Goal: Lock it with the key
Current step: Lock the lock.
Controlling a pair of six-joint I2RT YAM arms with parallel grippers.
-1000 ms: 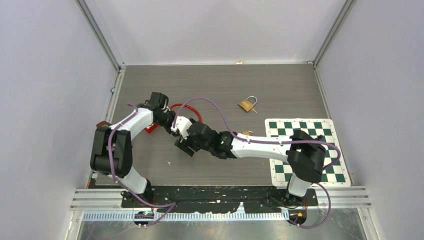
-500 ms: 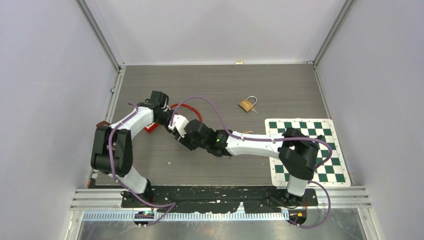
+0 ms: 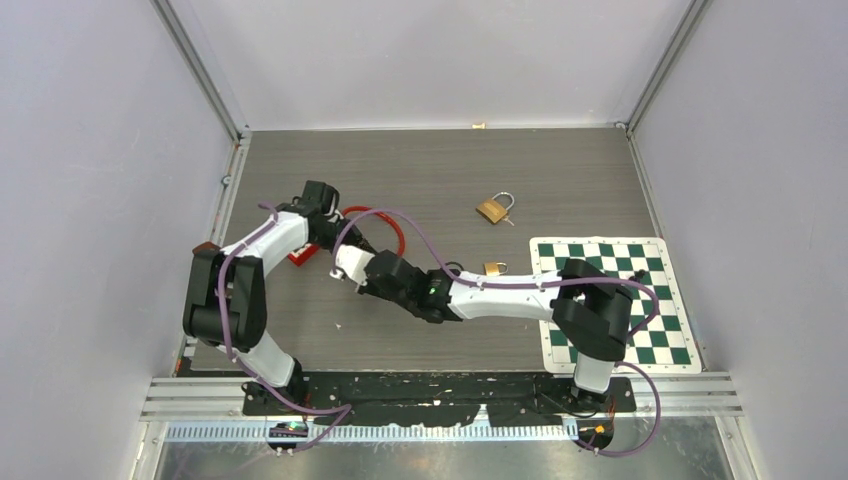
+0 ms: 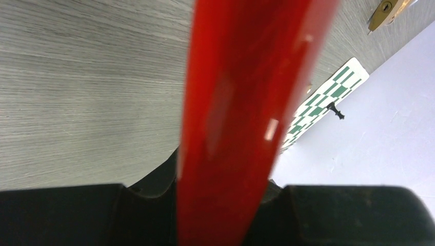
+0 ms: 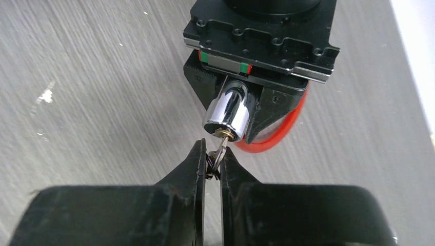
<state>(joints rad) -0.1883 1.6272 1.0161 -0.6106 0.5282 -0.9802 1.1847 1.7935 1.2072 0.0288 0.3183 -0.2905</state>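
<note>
The lock is a red cable lock [image 4: 241,102] with a chrome cylinder [image 5: 231,115]. My left gripper [image 4: 221,190] is shut on it, and the red cable fills the middle of the left wrist view. In the right wrist view the cylinder sticks out of the left gripper's jaws toward me. A small silver key [image 5: 219,152] sits in the cylinder's brass keyhole. My right gripper [image 5: 213,154] is shut on the key's head. From above, both grippers meet at the table's left centre, left gripper [image 3: 335,232] and right gripper [image 3: 347,266], with the red cable loop [image 3: 385,222] beside them.
A brass padlock [image 3: 492,209] lies at the table's back centre, and a smaller one [image 3: 494,267] lies by the right forearm. A green-and-white chessboard mat [image 3: 650,260] covers the right side. Grey walls enclose the table on three sides.
My right gripper shifted slightly at the lock cylinder and closed on the key. The left arm stayed where it was, holding the lock.
</note>
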